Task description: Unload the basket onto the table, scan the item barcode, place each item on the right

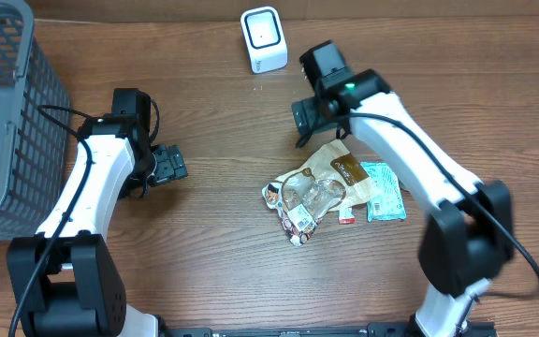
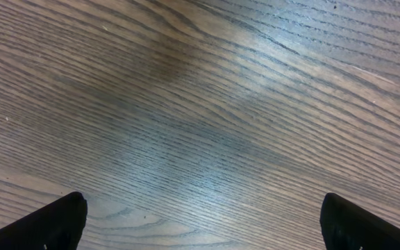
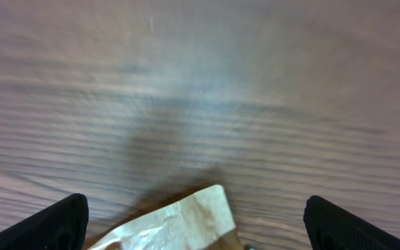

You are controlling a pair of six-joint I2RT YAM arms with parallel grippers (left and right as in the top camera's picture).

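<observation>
Snack packet (image 1: 338, 168) lay on the counter (image 1: 204, 271) near the scanner (image 1: 263, 39), looking light, soft and crinkly; its top edge looked your best hold. Your right gripper (image 1: 305, 116) hovered there wide open, the left gripper (image 1: 168, 166) likewise open.

- The overhead view was evenly and brightly lit from above, and everything in it but the moving right arm was rendered sharp, with only soft, short shadows cast.
- In the left wrist view a pale sheen was laid across the table (image 2: 255, 48), while the wood grain was kept crisp.
- The right wrist view was smeared by blur, and a dim shadow was thrown above the tan packet (image 3: 179, 222).
- The fingers (image 3: 54, 226) were reduced to black, featureless wedges.
</observation>
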